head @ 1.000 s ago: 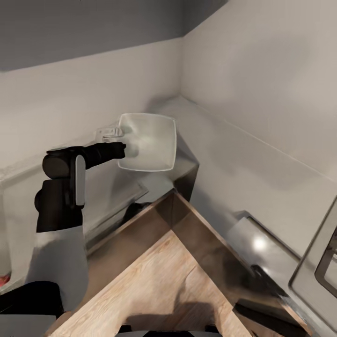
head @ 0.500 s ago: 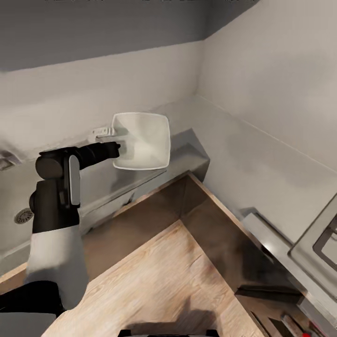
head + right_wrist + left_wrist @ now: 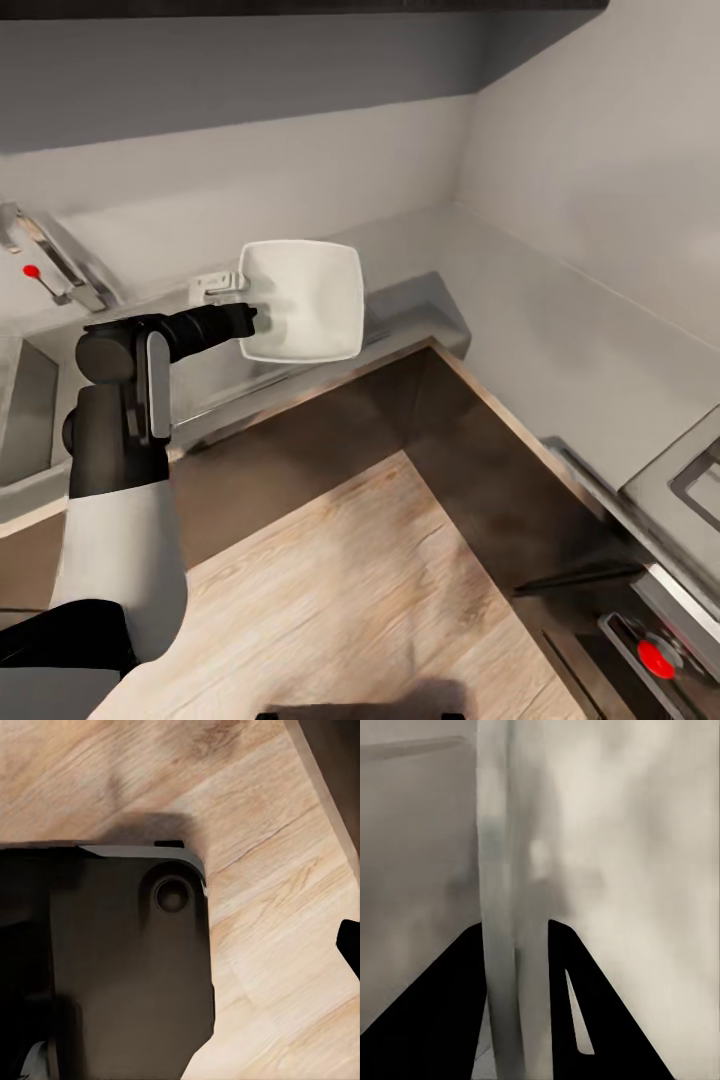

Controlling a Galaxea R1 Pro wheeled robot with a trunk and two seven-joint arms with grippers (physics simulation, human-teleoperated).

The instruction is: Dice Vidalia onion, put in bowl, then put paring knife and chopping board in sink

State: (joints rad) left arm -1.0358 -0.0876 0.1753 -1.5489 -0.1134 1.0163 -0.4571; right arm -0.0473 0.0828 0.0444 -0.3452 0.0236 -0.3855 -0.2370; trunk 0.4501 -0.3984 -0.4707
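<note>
Head view: left hand point(image 3: 247, 322) clamped on bowl point(image 3: 305, 300) rim, above countertop point(image 3: 420, 255)

The bowl point(image 3: 305, 300) is glossy white. The fingers point(image 3: 450, 1012) gripping its rim are black. The surface point(image 3: 420, 250) is pale grey, the floor point(image 3: 350, 600) light wood-grained, the tap point(image 3: 60, 265) grey metal with a red knob point(image 3: 32, 271).

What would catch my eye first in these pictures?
A glossy white bowl held in mid-air by its rim in the robot's left gripper, above the grey countertop. At the far left, a metal tap with a small red knob stands beside the sink.
</note>
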